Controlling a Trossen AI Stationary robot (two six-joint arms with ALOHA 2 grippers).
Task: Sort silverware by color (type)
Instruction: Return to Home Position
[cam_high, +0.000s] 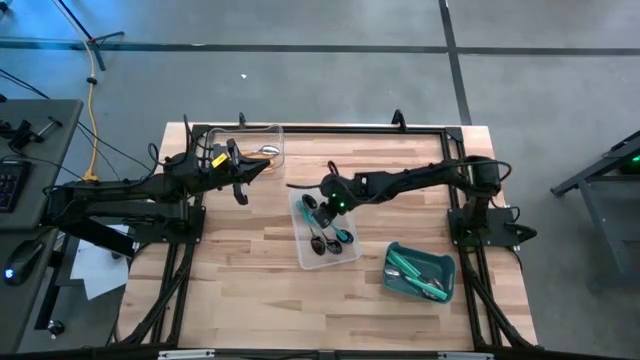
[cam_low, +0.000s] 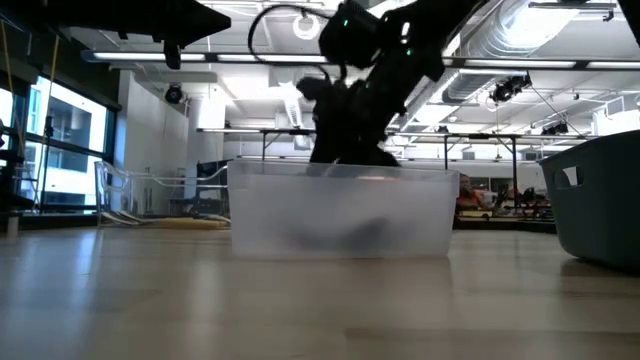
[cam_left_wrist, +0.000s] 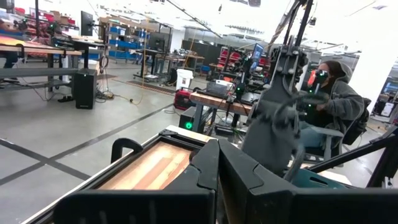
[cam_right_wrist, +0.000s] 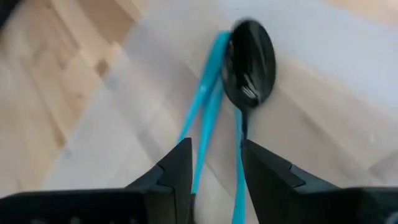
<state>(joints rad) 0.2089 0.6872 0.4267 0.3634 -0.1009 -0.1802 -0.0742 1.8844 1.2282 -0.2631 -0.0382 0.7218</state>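
The wooden table (cam_high: 250, 290) carries everything; the left arm (cam_high: 120, 195) lies along its left side and the right arm (cam_high: 420, 178) reaches from the right edge towards the middle; a person (cam_left_wrist: 333, 93) sits in the room beyond; a clear tray (cam_high: 305, 255) sits mid-table, a second clear tray (cam_high: 275, 135) stands at the far edge, and a teal bin (cam_high: 445, 265) is near the right arm's base; the right gripper (cam_high: 322, 200) hangs over the middle tray's far end, fingers (cam_right_wrist: 177, 165) spread with nothing held; the left gripper (cam_high: 240, 183) sits just beside the far tray, fingers (cam_left_wrist: 205, 165) pressed together and empty; blue spoons (cam_high: 335, 238) lie in the middle tray, one dark shiny bowl (cam_right_wrist: 250, 62) below the right gripper; orange spoons (cam_high: 262, 152) lie in the far tray; teal spoons (cam_high: 410, 268) lie in the bin.
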